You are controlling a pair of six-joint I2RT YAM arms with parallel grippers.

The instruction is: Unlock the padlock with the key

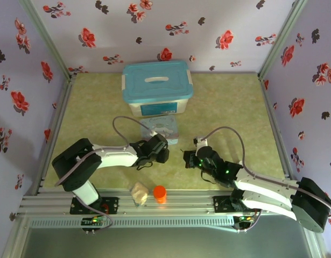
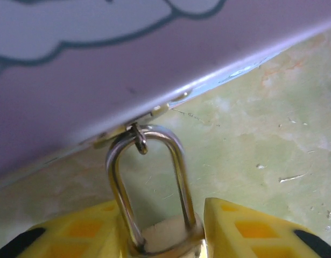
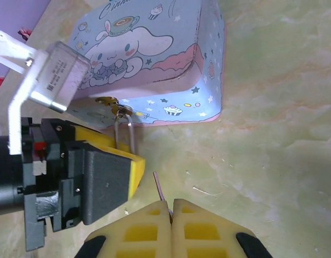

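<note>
The padlock (image 2: 168,239) is a small brass block whose silvery shackle (image 2: 149,172) hooks through the latch ring of the cartoon-printed tin (image 2: 100,70). My left gripper (image 2: 162,217) is part open around the padlock body, one yellow finger on each side. In the right wrist view the shackle (image 3: 125,129) rises from the left gripper (image 3: 134,164) up to the tin (image 3: 154,64). My right gripper (image 3: 171,203) is shut on the key (image 3: 159,188), a thin dark sliver sticking out toward the left gripper, a short gap away. From above, the left gripper (image 1: 159,150) and right gripper (image 1: 189,159) face each other.
A teal-lidded storage box (image 1: 157,88) stands behind the tin (image 1: 162,129). An orange cylinder (image 1: 160,193) and a beige lumpy thing (image 1: 138,193) lie near the front edge between the arm bases. Flowered walls close in the table on three sides.
</note>
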